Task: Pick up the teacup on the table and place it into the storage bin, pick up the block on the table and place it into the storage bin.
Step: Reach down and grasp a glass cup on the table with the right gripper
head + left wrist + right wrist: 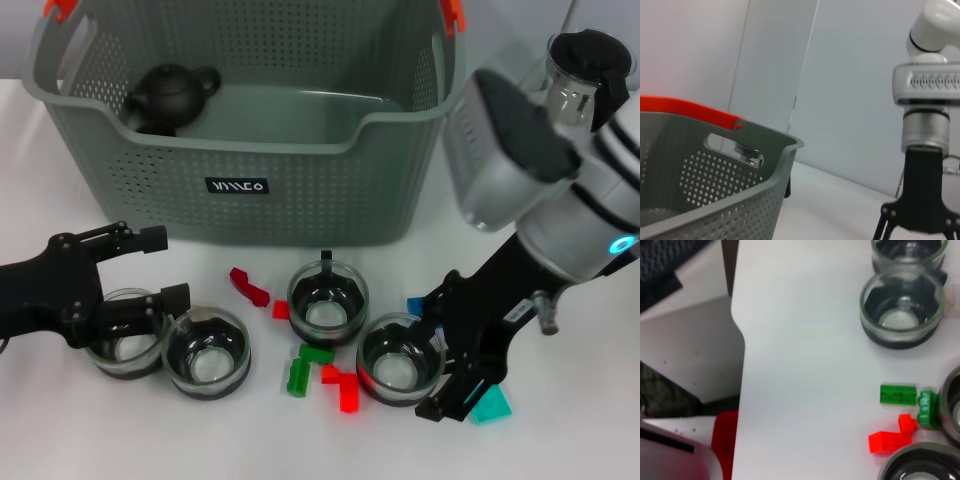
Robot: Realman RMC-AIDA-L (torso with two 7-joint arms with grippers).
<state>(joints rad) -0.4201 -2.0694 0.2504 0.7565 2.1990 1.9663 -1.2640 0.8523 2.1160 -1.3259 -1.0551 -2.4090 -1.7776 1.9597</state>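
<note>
Left gripper (150, 270) open wide high above the leftmost teacup (125, 345); right gripper (455, 350) open beside another. Glass: light, slippery, breakable, best gripped across the rim.

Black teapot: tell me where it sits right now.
In the head view the black teapot sits inside the storage bin, in its far left corner, well behind the glass teacups on the table.

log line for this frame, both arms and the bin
left gripper: open high above leftmost teacup | right gripper: open, at rightmost teacup and teal block | storage bin: holds black teapot
</note>
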